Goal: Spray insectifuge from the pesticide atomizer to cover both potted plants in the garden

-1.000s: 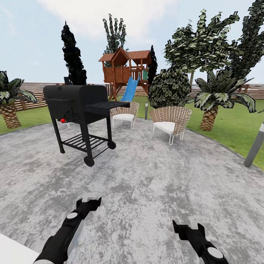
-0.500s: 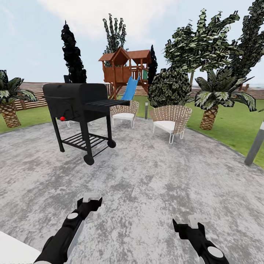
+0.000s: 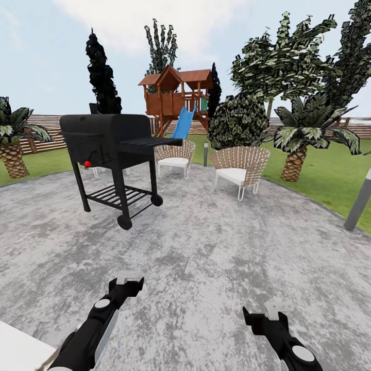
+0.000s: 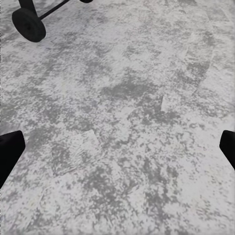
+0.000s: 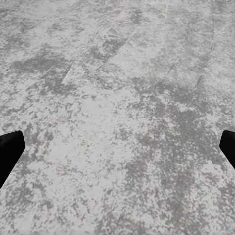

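Note:
I stand on the garden's round grey paved patio [image 3: 216, 247], with green lawn [image 3: 330, 175] and a slatted brown fence [image 3: 46, 129] beyond it. The pesticide atomizer, the potted plants and the insectifuge are out of view. My left gripper [image 3: 129, 282] hangs low over the paving, open and empty. In the left wrist view its dark fingertips [image 4: 10, 152] sit far apart above bare stone. My right gripper [image 3: 278, 307] is likewise open over the paving, with nothing between its fingers [image 5: 10, 147].
A black wheeled grill [image 3: 111, 154] stands ahead on the left; its wheel [image 4: 28, 24] appears in the left wrist view. Two wicker chairs [image 3: 175, 157] [image 3: 239, 167] sit farther back. A grey bollard lamp [image 3: 358, 201] marks the right patio edge. Palms [image 3: 304, 139] and a wooden playhouse [image 3: 175, 100] stand on the lawn.
The whole picture has shifted very slightly, so the camera has moved a little. Both arms keep the same pose with their grippers open.

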Tool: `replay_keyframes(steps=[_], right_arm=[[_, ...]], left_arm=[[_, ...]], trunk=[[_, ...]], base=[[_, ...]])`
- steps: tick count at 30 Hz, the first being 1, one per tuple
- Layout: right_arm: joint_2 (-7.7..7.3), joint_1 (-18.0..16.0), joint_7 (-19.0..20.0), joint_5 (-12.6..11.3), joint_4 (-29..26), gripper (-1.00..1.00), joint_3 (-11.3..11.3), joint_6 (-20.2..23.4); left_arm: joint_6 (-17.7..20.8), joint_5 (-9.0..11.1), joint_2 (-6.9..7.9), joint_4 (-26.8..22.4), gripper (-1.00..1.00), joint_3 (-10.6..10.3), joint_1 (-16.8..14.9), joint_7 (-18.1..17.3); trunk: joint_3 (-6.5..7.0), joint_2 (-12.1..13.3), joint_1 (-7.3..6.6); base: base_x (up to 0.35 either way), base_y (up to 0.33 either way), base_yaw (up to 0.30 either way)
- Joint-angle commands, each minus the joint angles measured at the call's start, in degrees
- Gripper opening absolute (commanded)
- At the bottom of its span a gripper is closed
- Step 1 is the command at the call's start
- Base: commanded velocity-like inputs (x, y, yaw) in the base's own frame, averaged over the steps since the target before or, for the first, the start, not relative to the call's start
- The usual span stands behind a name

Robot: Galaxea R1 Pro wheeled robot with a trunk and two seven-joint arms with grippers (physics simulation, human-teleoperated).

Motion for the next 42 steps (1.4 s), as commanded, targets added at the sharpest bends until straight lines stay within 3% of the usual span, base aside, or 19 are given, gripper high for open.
replay_keyframes(steps=[1, 4, 7, 11, 16, 26, 42], right_arm=[[-0.01, -0.01, 0.00, 0.09, -0.51, 1.00, 0.00, 0.45], [-0.01, 0.00, -0.01, 0.15, -0.97, 1.00, 0.01, 2.52], [-0.02, -0.01, -0.01, 0.18, -1.15, 1.00, -0.05, 8.43], [-0.02, -0.01, -0.01, 0.19, -1.16, 1.00, -0.21, 10.07], [-0.02, 0.01, -0.01, 0.19, -1.16, 1.00, -0.49, 10.46], [-0.02, -0.01, -0.10, 0.28, -1.16, 1.00, -0.59, 10.51], [0.33, -0.03, -0.35, 0.28, -1.09, 1.00, -0.36, 10.51]], left_arm=[[0.33, 0.06, 0.06, -0.10, 1.00, 0.01, -0.02, -0.04], [0.32, 0.15, 0.11, -0.10, 1.00, 0.04, 0.03, -0.08], [0.33, 0.19, 0.12, -0.10, 1.00, 0.06, 0.71, -0.13], [0.32, 0.20, 0.13, -0.10, 1.00, 0.06, 1.04, -0.10], [0.32, 0.20, 0.14, -0.13, 1.00, 0.12, 1.12, -0.06], [0.32, 0.13, 0.17, -0.18, 1.00, -0.01, 1.21, -0.04], [0.34, 0.20, 0.13, -0.18, 1.00, -0.03, 1.21, 0.13]], trunk=[[-0.24, -0.44, 0.22], [-0.78, -1.65, 0.88], [-1.32, -2.85, 1.54], [-2.03, -4.45, 2.42], [-2.93, -6.46, 3.52], [-2.93, -6.46, 3.52], [-3.81, -6.46, 3.52]], base=[[0.000, 0.000, 0.000], [0.000, 0.000, 0.000], [0.000, 0.000, 0.000], [0.000, 0.000, 0.000], [0.000, 0.000, 0.000], [0.023, -0.002, 0.000], [0.272, -0.207, 0.178]])
